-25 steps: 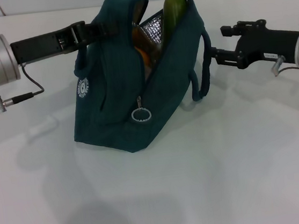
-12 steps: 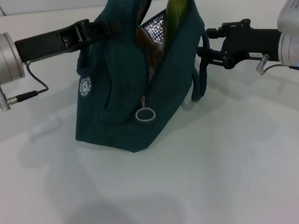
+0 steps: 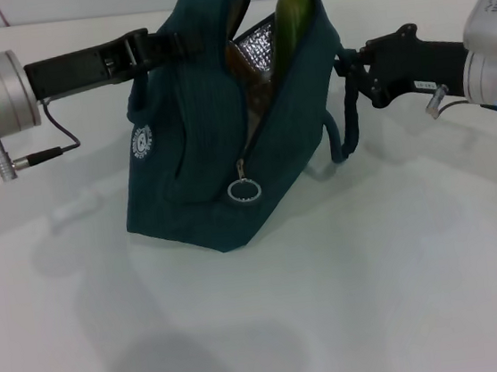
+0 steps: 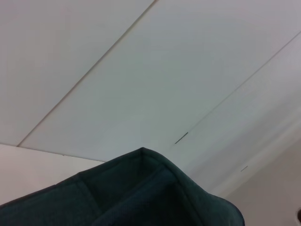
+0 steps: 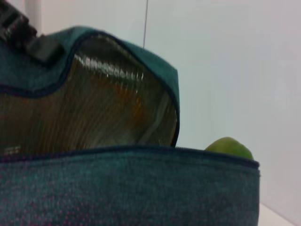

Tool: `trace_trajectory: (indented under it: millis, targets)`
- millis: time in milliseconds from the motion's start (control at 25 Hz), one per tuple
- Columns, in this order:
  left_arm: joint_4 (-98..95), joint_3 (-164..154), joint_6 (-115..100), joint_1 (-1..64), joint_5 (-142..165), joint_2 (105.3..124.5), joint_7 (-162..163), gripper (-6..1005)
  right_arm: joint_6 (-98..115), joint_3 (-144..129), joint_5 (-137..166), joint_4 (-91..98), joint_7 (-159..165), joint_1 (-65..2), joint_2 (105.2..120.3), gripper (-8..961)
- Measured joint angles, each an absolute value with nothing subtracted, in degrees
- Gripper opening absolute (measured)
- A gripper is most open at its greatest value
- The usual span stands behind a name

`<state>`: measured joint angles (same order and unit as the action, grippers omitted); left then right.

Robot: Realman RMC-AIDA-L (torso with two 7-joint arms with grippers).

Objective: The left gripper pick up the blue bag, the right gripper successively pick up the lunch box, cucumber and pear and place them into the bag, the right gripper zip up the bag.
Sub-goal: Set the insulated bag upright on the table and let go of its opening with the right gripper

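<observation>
The blue bag (image 3: 201, 164) stands on the white table with its mouth open, showing foil lining (image 5: 94, 108). My left gripper (image 3: 164, 48) is shut on the bag's left handle near the top and holds it up. The cucumber (image 3: 287, 18) stands upright inside, its tip poking above the rim (image 5: 229, 147). The ring zip pull (image 3: 244, 191) hangs on the front wall. My right gripper (image 3: 347, 78) is closing, right beside the bag's right handle (image 3: 346, 121). The lunch box is hidden inside the bag. I cannot make out the pear.
A white table (image 3: 334, 302) runs around the bag, with bare surface in front. A black cable (image 3: 51, 146) loops under the left wrist. A white wall (image 4: 141, 70) stands behind.
My right gripper has moved left toward the bag, reaching its right handle. The bag's top and the left gripper shifted a little to the right.
</observation>
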<state>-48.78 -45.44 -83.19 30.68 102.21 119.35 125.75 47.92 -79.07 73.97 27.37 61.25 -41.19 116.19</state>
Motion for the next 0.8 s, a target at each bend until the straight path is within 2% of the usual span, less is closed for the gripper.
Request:
trace_trajectory:
  millis: [120, 360, 600, 800]
  targets:
    - [-48.78, -45.42, -83.17, 30.65, 102.21, 119.35, 125.75, 48, 49.16, -79.07, 71.11, 27.77, 59.79, -40.22, 116.09, 151]
    - [-48.70, -45.44, -83.41, 29.57, 100.19, 119.35, 125.20, 48, 54.80, -78.73, 66.47, 32.18, 59.33, -35.82, 115.42, 68]
    - [-47.94, -45.56, -85.48, 27.41, 98.34, 119.50, 123.88, 47, 60.15, -78.33, 66.62, 48.54, 62.87, -26.49, 115.28, 68]
    - [-43.84, -45.57, -85.86, 26.71, 93.85, 119.52, 120.79, 47, 67.04, -76.05, 66.93, 54.79, 65.73, -21.23, 114.22, 68]
